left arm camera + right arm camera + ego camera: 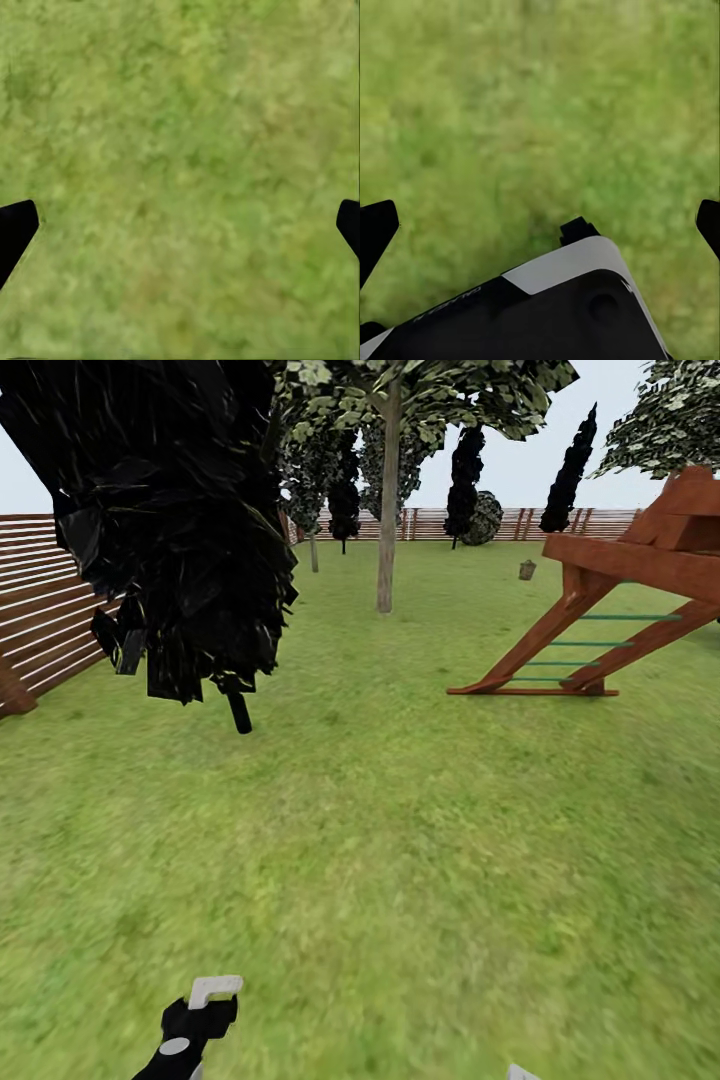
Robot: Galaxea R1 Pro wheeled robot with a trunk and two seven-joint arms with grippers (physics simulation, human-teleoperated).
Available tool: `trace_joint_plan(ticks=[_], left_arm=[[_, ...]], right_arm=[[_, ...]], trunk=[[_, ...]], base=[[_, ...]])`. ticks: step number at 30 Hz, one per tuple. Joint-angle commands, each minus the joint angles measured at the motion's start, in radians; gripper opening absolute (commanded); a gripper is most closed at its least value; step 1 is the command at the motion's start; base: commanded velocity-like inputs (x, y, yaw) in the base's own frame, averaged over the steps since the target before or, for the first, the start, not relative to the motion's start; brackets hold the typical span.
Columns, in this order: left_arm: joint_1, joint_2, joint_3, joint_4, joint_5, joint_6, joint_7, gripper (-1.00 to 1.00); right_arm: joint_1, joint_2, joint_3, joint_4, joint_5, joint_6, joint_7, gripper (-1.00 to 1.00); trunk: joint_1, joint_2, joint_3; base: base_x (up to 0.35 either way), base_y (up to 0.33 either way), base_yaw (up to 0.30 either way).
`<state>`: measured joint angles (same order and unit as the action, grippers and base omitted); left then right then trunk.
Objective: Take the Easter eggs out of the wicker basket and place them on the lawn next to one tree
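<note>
The robot stands on the lawn [400, 840] of the garden and looks toward the far fence [560, 520]. I take the tree [386, 510] with the straight grey-brown trunk as my landmark. To the right of this tree and a little farther back, near the fence, there is a small brownish thing, which I think is the wicker basket [527, 569]; it is too small to see any eggs in it. Between the basket and the robot, right of the tree, stands a wooden play frame [620, 600]. Left of the tree and much closer, a dark cypress-like tree [180, 530] hangs into the head view.

The left gripper [205, 1010] is low, well apart from the tree and from the basket. In its wrist view the left gripper [180, 225] has the finger tips far apart with only grass between them, so it is released and empty. The right gripper [540, 225] looks the same over grass, also released.

In my judgement the basket lies far ahead and somewhat to the right of both grippers, so the right arm is probably nearer, but first the base must drive there.
</note>
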<state>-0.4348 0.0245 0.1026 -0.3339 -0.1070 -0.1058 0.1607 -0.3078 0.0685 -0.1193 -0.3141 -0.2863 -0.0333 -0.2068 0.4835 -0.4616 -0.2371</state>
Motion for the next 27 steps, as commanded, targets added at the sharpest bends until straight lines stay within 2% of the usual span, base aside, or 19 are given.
trace_joint_plan(ticks=[1, 3, 8, 20, 27], left_arm=[[-0.001, -0.003, 0.007, 0.001, -0.008, -0.005, 0.023, 1.0], [-0.001, -0.008, 0.008, 0.001, -0.006, -0.008, 0.049, 1.0], [-0.001, -0.019, 0.008, 0.001, -0.005, -0.009, 0.06, 1.0], [-0.001, -0.021, 0.008, 0.001, -0.006, -0.009, 0.062, 1.0], [-0.001, -0.021, 0.008, 0.001, -0.007, -0.009, 0.063, 1.0]], right_arm=[[-0.001, 0.0, -0.001, 0.0, -0.01, -0.003, -0.001, 1.0], [-0.001, 0.001, -0.001, 0.0, -0.01, -0.003, -0.002, 1.0], [-0.001, -0.002, -0.004, 0.0, -0.01, -0.003, -0.002, 1.0], [-0.001, -0.006, -0.006, 0.0, -0.011, -0.003, -0.002, 1.0], [-0.001, -0.006, -0.005, 0.0, -0.011, -0.002, -0.002, 1.0]], trunk=[[0.001, -0.001, -0.002], [0.001, -0.001, -0.002], [0.001, -0.001, -0.002], [0.001, -0.001, -0.002], [0.001, -0.001, -0.002]], base=[[0.337, 0.0, -0.001], [0.337, 0.0, -0.001], [0.337, -0.006, 0.0], [0.313, -0.108, 0.0], [0.315, -0.024, 0.0]])
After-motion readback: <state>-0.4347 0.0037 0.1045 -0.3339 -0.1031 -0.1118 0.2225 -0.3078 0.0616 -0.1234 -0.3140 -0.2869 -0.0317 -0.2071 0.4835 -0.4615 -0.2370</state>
